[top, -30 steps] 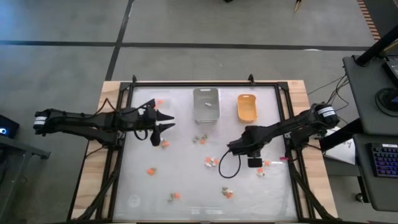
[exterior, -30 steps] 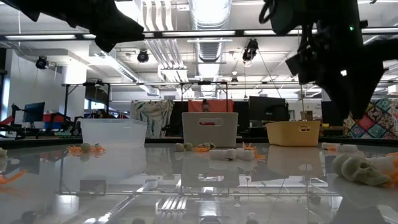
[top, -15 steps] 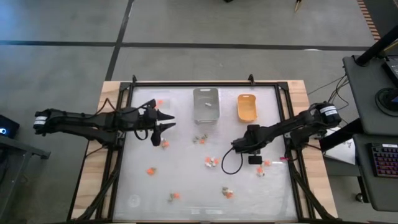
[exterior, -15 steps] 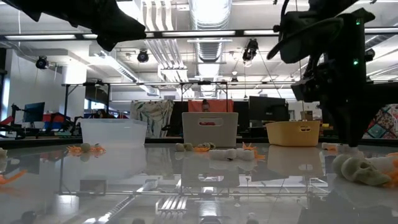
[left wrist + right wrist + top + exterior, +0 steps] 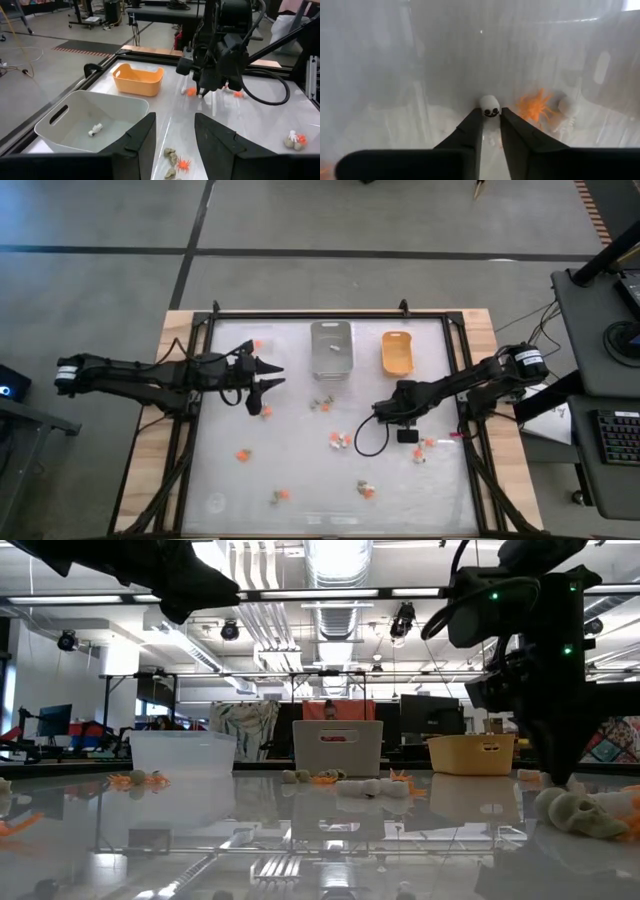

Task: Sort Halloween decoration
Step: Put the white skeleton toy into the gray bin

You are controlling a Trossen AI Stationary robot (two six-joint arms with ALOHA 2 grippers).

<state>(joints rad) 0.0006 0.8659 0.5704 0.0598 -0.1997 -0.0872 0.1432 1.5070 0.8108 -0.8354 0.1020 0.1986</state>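
The right gripper (image 5: 405, 423) is low over the table (image 5: 300, 480) at about four o'clock from the table's middle. In the right wrist view its two fingers (image 5: 470, 131) stand close together, with a small white skull (image 5: 490, 106) at their tips. The narrow gap between the fingers shows a pale body, and the skull is at the tips but not clearly clamped. Just beside the skull lies an orange spider (image 5: 536, 106), and next to that a pale figure (image 5: 567, 107).

The left gripper (image 5: 268, 376) hangs above the table at about nine o'clock from its middle, fingers parted and holding nothing.

At twelve o'clock stand a grey tray (image 5: 332, 348) with one white trinket (image 5: 95, 129) inside, and to its right an orange tray (image 5: 397, 352).

The other trinkets lie scattered on the table:
- a tan and orange cluster (image 5: 321, 404) near the middle
- a white and orange pair (image 5: 340, 441) at about five o'clock
- orange pieces (image 5: 243, 455) at seven o'clock
- further pieces (image 5: 366, 489) at about eight o'clock

In the low view a pale skull (image 5: 575, 812) lies near the camera.
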